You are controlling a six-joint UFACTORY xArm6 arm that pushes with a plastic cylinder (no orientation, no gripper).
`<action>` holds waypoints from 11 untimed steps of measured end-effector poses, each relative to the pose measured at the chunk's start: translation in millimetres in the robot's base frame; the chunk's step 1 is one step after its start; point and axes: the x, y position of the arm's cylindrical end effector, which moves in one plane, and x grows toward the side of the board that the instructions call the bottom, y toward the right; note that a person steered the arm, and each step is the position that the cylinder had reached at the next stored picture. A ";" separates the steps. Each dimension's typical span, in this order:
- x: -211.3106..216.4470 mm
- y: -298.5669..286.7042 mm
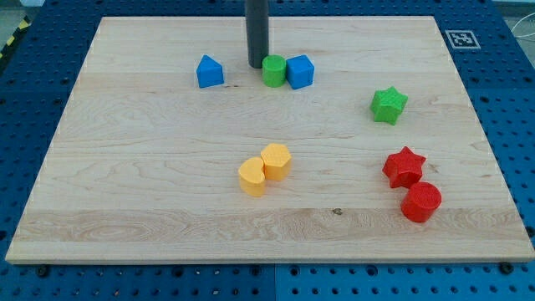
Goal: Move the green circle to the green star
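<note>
The green circle sits near the view's top, touching a blue cube on its right. The green star lies further to the view's right and a little lower, apart from both. My tip stands on the board just left of the green circle, touching or almost touching it. The rod rises straight up out of the view's top.
A blue house-shaped block lies left of my tip. Two yellow blocks touch each other at the board's middle. A red star and a red circle sit at the lower right. The wooden board rests on a blue perforated table.
</note>
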 end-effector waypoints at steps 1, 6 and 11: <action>21.6 7.7; 68.3 58.2; 68.3 121.3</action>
